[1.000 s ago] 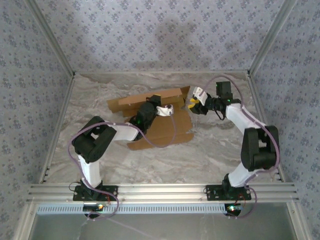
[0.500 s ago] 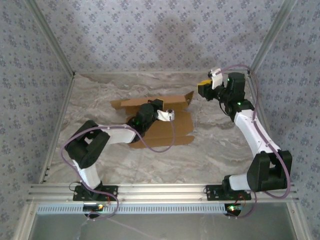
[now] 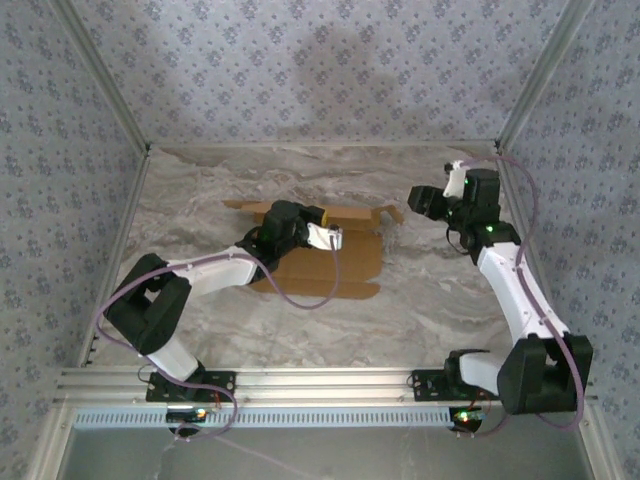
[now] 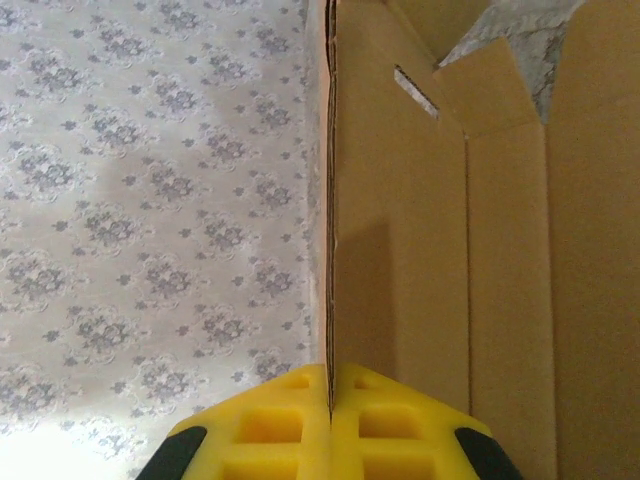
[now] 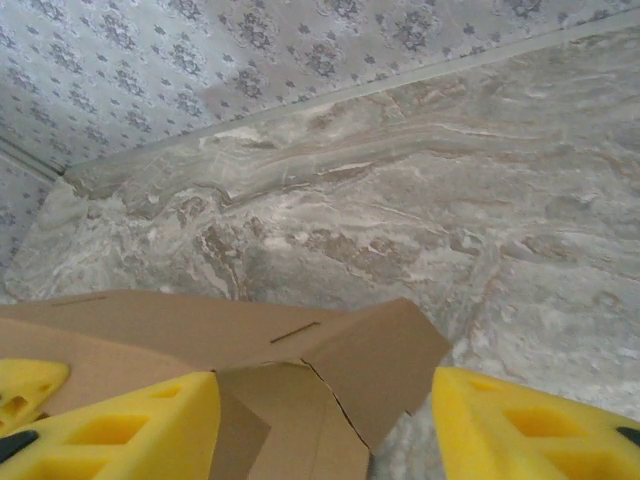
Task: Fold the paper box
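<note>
The paper box (image 3: pixel 355 258): tan, creased, partly folded

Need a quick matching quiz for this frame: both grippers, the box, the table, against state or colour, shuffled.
Things:
1. left gripper
2. right gripper
3. paper box
4. table

States or colours:
a. marbled grey-beige
b. shut on a cardboard edge
c. open, gripping nothing
d. plain tan, partly folded, lying on the table

Pairs: 1-b, 2-c, 3-d, 4-a
</note>
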Motion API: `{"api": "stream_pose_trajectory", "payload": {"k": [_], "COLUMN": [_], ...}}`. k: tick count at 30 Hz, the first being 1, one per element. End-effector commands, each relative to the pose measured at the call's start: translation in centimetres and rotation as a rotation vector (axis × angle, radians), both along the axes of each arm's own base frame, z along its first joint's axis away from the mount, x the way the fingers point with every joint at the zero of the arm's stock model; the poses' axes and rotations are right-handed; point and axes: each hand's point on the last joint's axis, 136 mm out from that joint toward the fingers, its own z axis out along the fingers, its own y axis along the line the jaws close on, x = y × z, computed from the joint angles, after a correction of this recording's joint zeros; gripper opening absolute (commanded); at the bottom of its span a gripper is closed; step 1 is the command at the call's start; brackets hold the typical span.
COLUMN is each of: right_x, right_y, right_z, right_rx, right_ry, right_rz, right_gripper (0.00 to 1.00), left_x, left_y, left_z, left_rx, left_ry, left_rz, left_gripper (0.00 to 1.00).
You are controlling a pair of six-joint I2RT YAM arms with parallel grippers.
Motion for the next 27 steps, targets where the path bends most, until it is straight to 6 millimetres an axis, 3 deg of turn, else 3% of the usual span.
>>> {"api": "stream_pose_trajectory", "payload": {"k": [1,12,17,18,22,27], "right_x": [-0.8,-4.6,-6.1,-6.3,-6.9,-7.2], "right_y": [0.2,1.1,1.3,1.4,1.4,1.0], "right_z": [0.1,-1.8,-3.5,-3.6,-4.1,-5.8], "right_rx": [0.032,0.02,0.013,0.004,0.003,0.032], "right_ry": [0.049,0.201,0.285,0.281,0.301,0.412], "right_rz": [0.006,0.024,-0.006,-0.007,-0.031,-0.056], "right_gripper": [0.54,0.47,0.41,0.44,0.39,0.4], "left_x": [-1.9,-3.0,-2.9,-2.4,-0.1,0.0], "left_y": [-0.9,-0.3,-0.7,-0.9,-2.0,-3.2], "left_z": [0.2,4.2,2.6,2.3,0.5,-1.6], "left_rx": [-0.001,-0.011,0.076,0.077,0.072,0.064], "left_ry": [0.065,0.058,0.163,0.155,0.023,-0.148], "left_rz": [-0.078,-0.119,-0.138,-0.127,-0.059,-0.021], "left_gripper": [0.0,0.0,0.0,0.0,0.0,0.0]}}
